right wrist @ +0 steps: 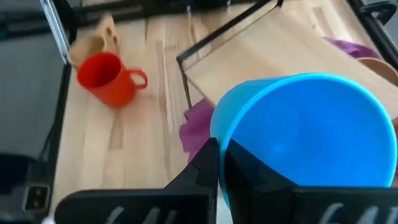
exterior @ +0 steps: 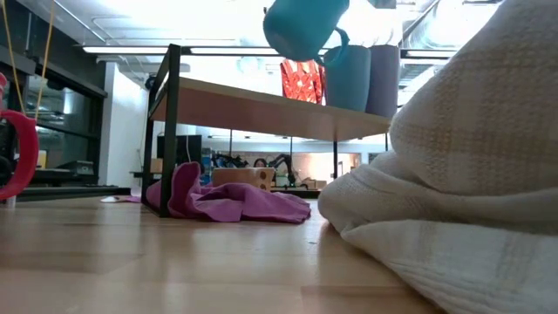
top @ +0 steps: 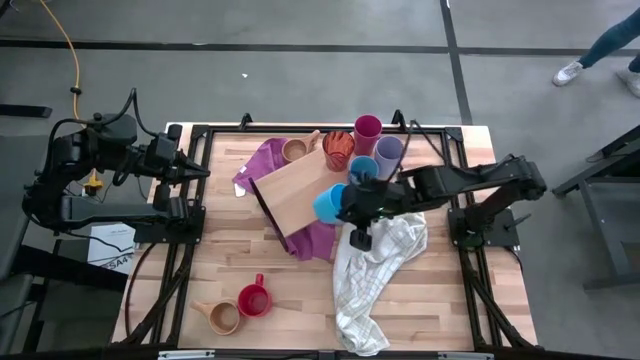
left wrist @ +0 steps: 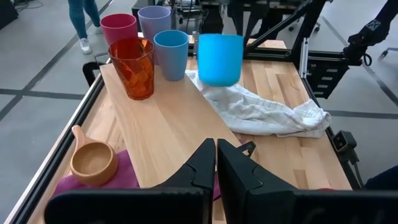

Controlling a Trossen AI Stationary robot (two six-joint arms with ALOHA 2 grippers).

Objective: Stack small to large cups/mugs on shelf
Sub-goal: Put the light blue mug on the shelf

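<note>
The right gripper (top: 345,210), jaws pinched on the rim of a bright blue cup (top: 329,203), carries it above the shelf (top: 295,190), and next must set it down beside the other cups (top: 363,150), while the left gripper (top: 203,175) waits shut at the table's edge.

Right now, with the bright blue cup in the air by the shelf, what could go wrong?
1. The right hand pinches only the rim of the bright blue cup, so it could slip or swing.
2. Four cups crowd the shelf at its far end; the blue cup nearest could get knocked.
3. The white towel lies bunched just under the arm and might snag.
</note>
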